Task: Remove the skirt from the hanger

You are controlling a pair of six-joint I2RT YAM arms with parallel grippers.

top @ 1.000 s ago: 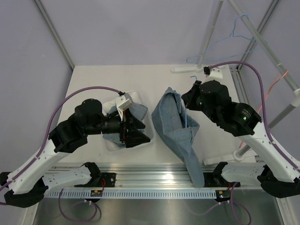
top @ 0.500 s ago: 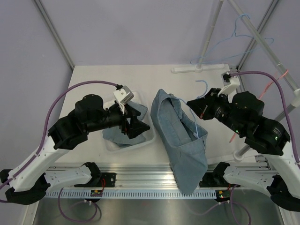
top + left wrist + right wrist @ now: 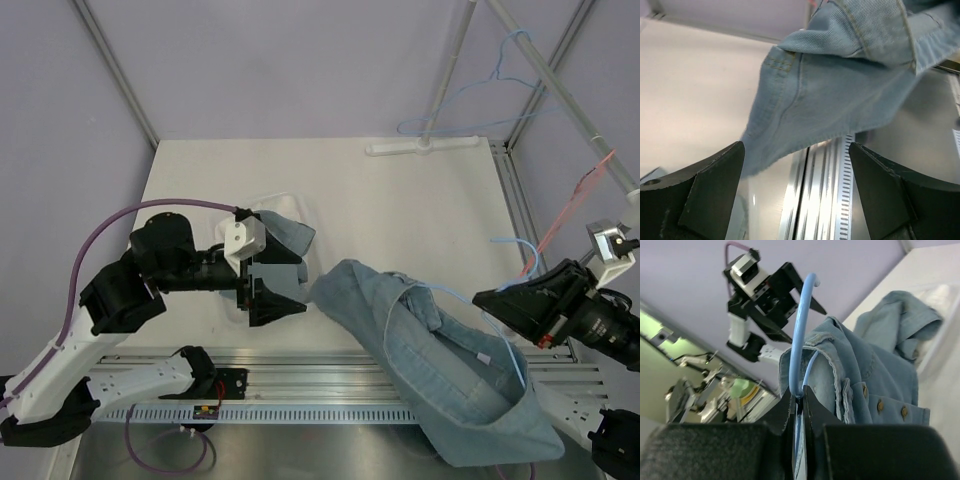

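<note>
The skirt (image 3: 450, 370) is matt, woven denim cloth; the hanger (image 3: 803, 310) smooth, glossy plastic; the rail (image 3: 320, 378) ribbed, bare metal.

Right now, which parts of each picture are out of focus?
Top view: everything sharp, light even. Left wrist view: skirt sharp, left pincer dark and slightly soft. Right wrist view: hanger clear, right pincer shut on it blurred, background hazy.

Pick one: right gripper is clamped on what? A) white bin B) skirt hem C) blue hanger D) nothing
C: in the right wrist view the right gripper is shut on the blue hanger, the denim skirt draped over it.
</note>
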